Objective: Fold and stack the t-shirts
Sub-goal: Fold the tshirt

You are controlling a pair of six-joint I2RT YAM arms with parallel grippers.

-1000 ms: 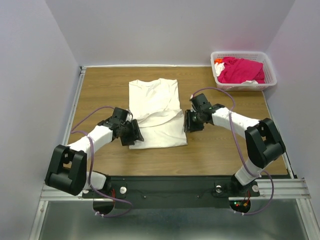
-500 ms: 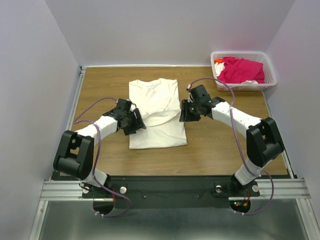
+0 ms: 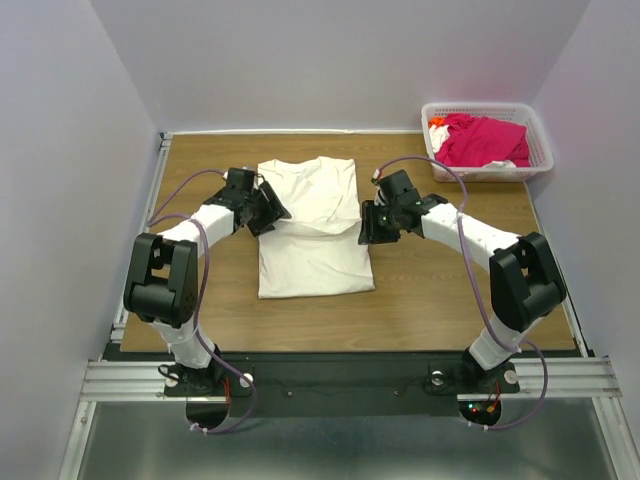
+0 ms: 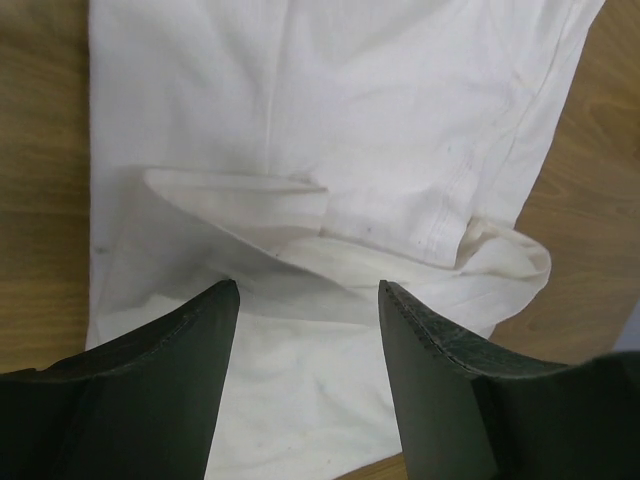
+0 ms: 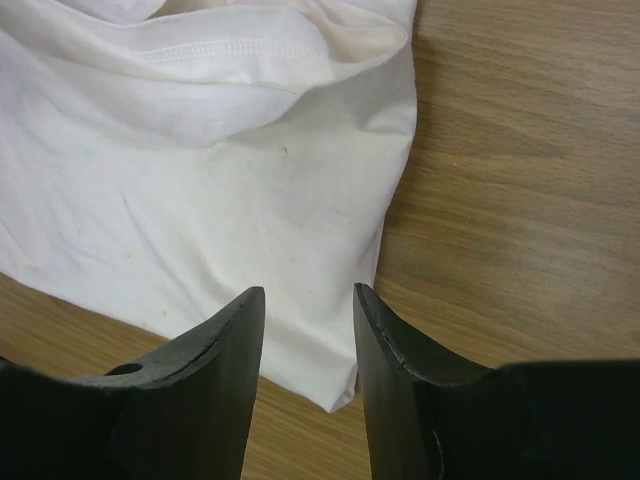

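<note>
The wooden table fills the floor of the white-walled cell. Near its middle lies the off-white t-shirt, folded into a narrow rectangle. Its long axis runs from the near edge toward the far wall, and the near end is slightly wider than the far one. A loose ridge of doubled cloth crosses it about halfway along, running from one side edge to the other. In the left wrist view this t-shirt shows a stitched hem over that raised fold.

The white lattice basket stands in the far right corner, well apart from the folded shirt. It holds the crumpled magenta t-shirt, with a bit of white and orange cloth at its left end.

The left gripper is at the shirt's left edge beside the ridge. Its jaws are spread and nothing is clamped between them. The right gripper is at the right edge, opposite. Its fingers are parted over the hem and bare wood, holding nothing.
</note>
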